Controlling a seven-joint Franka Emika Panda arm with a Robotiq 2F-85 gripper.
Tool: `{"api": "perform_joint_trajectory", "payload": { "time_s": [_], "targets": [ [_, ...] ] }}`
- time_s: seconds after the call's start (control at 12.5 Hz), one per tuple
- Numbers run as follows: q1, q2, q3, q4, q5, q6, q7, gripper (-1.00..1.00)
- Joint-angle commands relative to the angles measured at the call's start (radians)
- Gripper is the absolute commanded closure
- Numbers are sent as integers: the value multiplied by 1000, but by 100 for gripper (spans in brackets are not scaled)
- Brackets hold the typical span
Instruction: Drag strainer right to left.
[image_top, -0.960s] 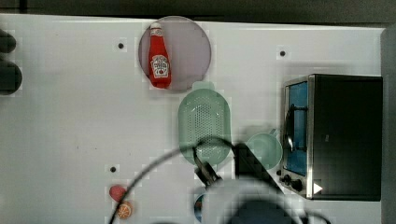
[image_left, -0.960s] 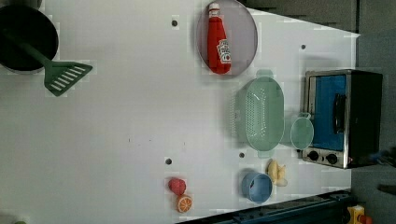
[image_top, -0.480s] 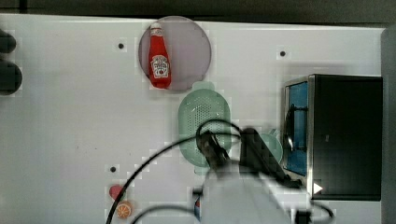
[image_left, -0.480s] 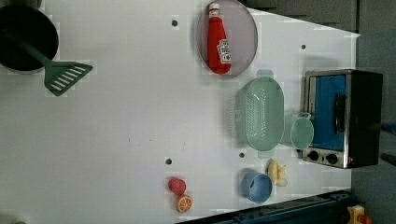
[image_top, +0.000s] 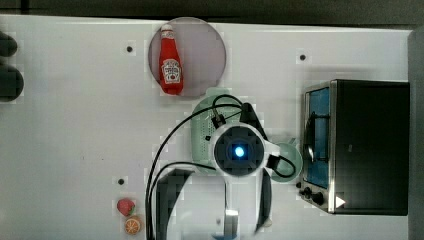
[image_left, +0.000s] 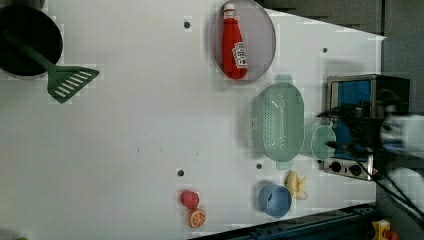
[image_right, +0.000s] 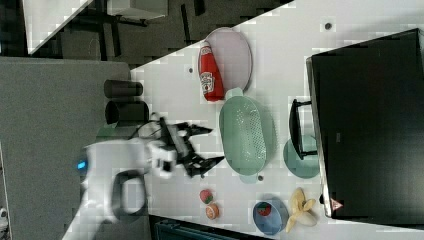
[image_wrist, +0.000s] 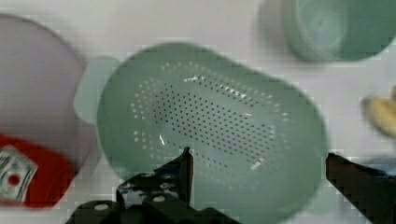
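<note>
Gripper (image_wrist: 257, 161) above strainer (image_left: 279, 121), fingers spread wide, holding nothing. Strainer on white table (image_left: 140, 125) between ketchup plate (image_left: 260, 30) and blue cup (image_left: 274, 200), just beside mint mug (image_left: 323, 142) at toaster oven (image_top: 367, 145).

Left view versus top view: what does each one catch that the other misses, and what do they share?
Left view's extras: the green spatula, blue bowl and banana, plus the strainer fully uncovered. Top view's extra: the arm from straight above, covering much of the strainer. Shared: ketchup bottle lying on the plate, mug, toaster oven, strawberry and orange slice.
</note>
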Motion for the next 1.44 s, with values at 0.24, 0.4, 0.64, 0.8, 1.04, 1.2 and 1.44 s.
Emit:
{"api": "perform_joint_trajectory", "payload": {
  "time_s": [0.24,0.4,0.64,0.8,1.04,1.2,1.44],
  "targets": [
    [-8,191,3,-35,-13,229,233,-100],
    [-7,286,15,-34,-13,323,354,-100],
    [-1,390,37,-33,-13,433,408,-100],
    [0,431,42,-33,-13,472,407,-100],
    [2,443,60,-29,-7,478,426,-100],
    [4,444,89,-29,1,476,492,-100],
    [16,444,131,-26,1,477,567,-100]
  ]
}}
